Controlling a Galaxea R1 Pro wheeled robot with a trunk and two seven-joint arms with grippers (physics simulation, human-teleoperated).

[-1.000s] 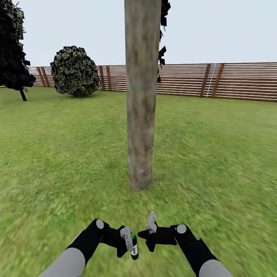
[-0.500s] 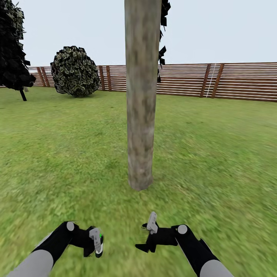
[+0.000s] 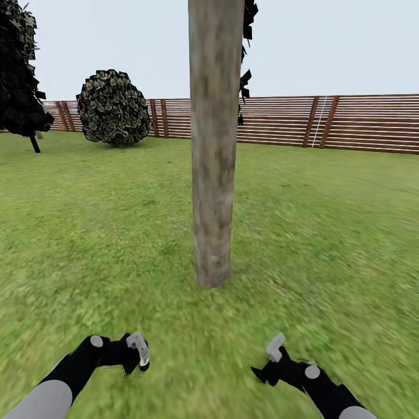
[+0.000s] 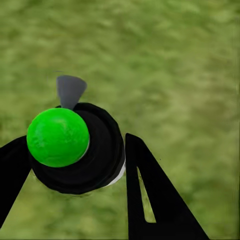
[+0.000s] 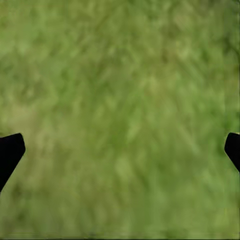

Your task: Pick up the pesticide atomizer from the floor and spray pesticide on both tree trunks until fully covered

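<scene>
One tree trunk (image 3: 213, 145), thick and grey-brown with mottled bark, rises from the lawn straight ahead and runs out of the head view's top. My left gripper (image 3: 138, 352) is low at the left, well short of the trunk's base, and is shut on the pesticide atomizer (image 4: 80, 155). The atomizer is a black round body with a bright green ball on top and a grey nozzle tip. My right gripper (image 3: 273, 356) hangs low at the right. It is open, with its dark fingertips (image 5: 11, 150) wide apart over bare grass.
Blurry green lawn (image 3: 326, 233) stretches all around the trunk. A round bush (image 3: 113, 107) and a black-foliaged tree (image 3: 20, 75) stand at the far left. A brown slatted fence (image 3: 326, 122) closes the back. Dark leaf clumps (image 3: 247, 35) show behind the trunk.
Both arms have spread apart. The left gripper carried the atomizer out to the left, and the right gripper swung to the right and lower. The camera view is unchanged.
</scene>
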